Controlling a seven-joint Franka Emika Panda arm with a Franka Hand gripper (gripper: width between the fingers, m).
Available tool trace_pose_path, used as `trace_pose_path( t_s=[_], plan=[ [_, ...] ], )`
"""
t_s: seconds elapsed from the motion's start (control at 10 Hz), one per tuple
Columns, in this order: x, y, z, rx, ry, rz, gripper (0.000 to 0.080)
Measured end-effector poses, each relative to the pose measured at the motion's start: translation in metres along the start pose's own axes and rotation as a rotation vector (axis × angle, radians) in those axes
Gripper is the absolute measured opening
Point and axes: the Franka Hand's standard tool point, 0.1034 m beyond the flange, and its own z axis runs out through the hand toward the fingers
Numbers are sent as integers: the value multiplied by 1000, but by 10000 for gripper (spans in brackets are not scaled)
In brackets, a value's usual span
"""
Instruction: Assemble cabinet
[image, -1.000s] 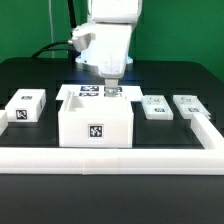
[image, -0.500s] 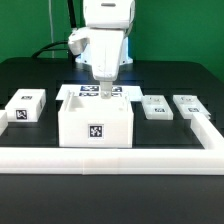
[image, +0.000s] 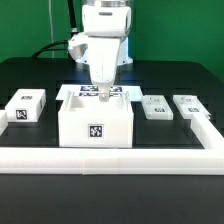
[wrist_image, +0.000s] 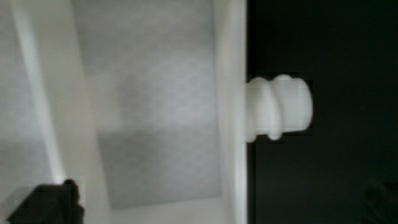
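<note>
My claw (image: 103, 94) hangs at the back rim of the cabinet (image: 95, 128), mid counter (image: 35, 68). I cannot tell how wide it gapes, or if it grips anything. I judge this the grasping step: next, square up on the wall by the round peg (wrist_image: 276, 105).

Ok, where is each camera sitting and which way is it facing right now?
Exterior view: off the arm, in front of the table, slightly above, facing the cabinet; shows the arm over it.
Wrist view: on the wrist, looking along the fingers at a cabinet wall and its knob; one dark fingertip shows.
Both see: the cabinet.
</note>
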Motion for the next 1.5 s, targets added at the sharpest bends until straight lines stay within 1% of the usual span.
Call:
trace_pose_path(
  t_s=[0.2,0.3,0.4,0.5,0.6,0.7,0.8,0.9,1.0,1.1,1.2,1.3,1.4,1.5],
  plan=[
    [2,-4,12,14,4,-4,798],
    [2,-4,16,13,7,-6,798],
    [2,-4,23,18,10,-3,798],
    [1,-3,26,22,11,-2,798],
    [1,-1,25,20,11,0,798],
    [0,0,24,17,10,4,709],
    [0,0,25,19,10,4,709],
    [0,0,25,19,10,4,539],
    [0,0,25,19,10,4,340],
    [0,0,25,19,10,4,203],
    [0,0,25,19,10,4,203],
    [0,0,25,19,10,3,41],
    [0,1,24,12,11,4,41],
    [0,1,24,12,11,5,40]
  ],
)
